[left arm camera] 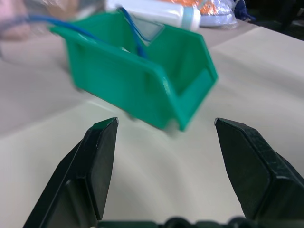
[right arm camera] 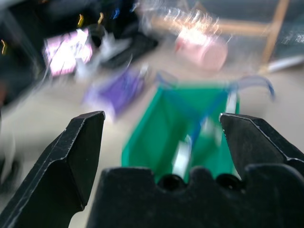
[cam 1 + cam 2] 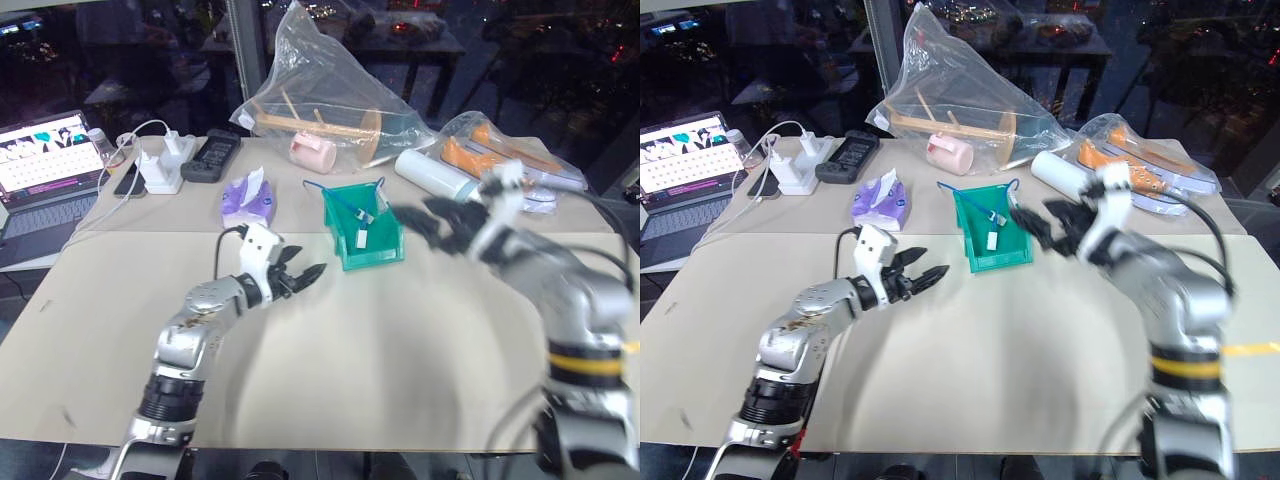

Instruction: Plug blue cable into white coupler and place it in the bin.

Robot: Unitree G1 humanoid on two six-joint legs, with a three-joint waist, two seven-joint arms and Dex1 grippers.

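The small teal-green plastic bin (image 3: 992,240) sits mid-table, and inside it lies the tiny white rectangular coupler (image 3: 994,240) with the thin bright-blue cable (image 3: 980,203) arcing over the rim. The left gripper (image 3: 930,272) hovers beside the bin, fingers wide and empty; the right gripper (image 3: 1040,226) spreads wide too, holding nothing

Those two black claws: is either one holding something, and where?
Nothing. Both end effectors, left and right, are open and empty; the blue cable lies in the bin.
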